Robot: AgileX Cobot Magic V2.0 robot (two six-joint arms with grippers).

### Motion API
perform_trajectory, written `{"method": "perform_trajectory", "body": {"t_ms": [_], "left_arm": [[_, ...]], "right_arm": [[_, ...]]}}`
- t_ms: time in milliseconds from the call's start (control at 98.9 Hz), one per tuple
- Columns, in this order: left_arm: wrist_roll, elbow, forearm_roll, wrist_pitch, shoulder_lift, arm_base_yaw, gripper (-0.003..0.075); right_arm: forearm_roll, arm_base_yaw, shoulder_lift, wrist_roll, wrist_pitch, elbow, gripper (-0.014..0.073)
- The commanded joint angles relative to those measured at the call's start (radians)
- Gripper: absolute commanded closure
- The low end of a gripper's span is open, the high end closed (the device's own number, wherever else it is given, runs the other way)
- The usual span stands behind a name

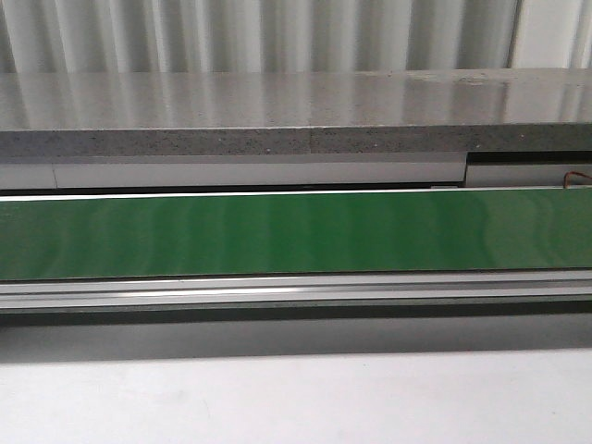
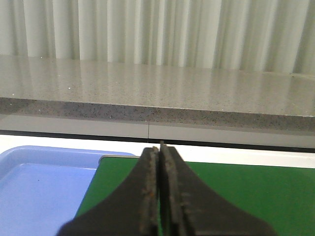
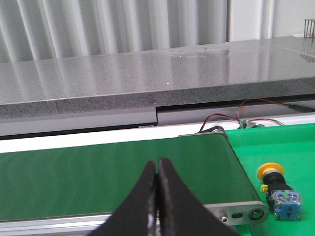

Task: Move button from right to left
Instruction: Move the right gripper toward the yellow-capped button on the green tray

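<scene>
Jaws of both arms pressed together, holding nothing. Button (image 3: 276,189) lies on green surface just past end of conveyor belt (image 3: 118,177), near right gripper (image 3: 157,196). Risk: round head rolls away if jaws don't spread before closing in. Blue tray (image 2: 34,191) waits beside left gripper (image 2: 160,196).

Conveyor area, non-task items

A green conveyor belt (image 1: 296,231) runs beneath a grey speckled stone shelf (image 1: 296,111). A blue tray (image 2: 39,191) adjoins one belt end; red wires (image 3: 246,110) at the other.
</scene>
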State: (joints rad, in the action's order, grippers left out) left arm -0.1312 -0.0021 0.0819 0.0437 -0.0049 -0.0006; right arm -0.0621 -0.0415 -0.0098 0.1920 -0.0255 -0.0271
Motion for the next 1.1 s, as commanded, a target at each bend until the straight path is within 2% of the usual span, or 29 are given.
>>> {"method": "perform_trajectory", "body": {"t_ms": [0, 678, 860, 981, 1092], "left_arm": [[-0.009, 0.025, -0.007, -0.082, -0.033, -0.007, 0.074], [-0.009, 0.025, -0.007, -0.082, -0.033, -0.007, 0.074], [-0.009, 0.025, -0.007, -0.082, -0.033, -0.007, 0.074], [-0.009, 0.025, -0.007, -0.082, -0.033, -0.007, 0.074], [-0.009, 0.025, -0.007, -0.082, -0.033, -0.007, 0.074]], "right_arm": [[-0.005, 0.001, -0.015, -0.004, 0.089, 0.017, 0.0661], [-0.005, 0.001, -0.015, -0.004, 0.089, 0.017, 0.0661], [-0.006, 0.0, -0.015, -0.004, 0.157, 0.033, 0.0661], [-0.005, -0.001, -0.008, -0.004, 0.042, 0.118, 0.0661], [-0.006, -0.001, 0.039, -0.004, -0.176, 0.248, 0.0661]]}}
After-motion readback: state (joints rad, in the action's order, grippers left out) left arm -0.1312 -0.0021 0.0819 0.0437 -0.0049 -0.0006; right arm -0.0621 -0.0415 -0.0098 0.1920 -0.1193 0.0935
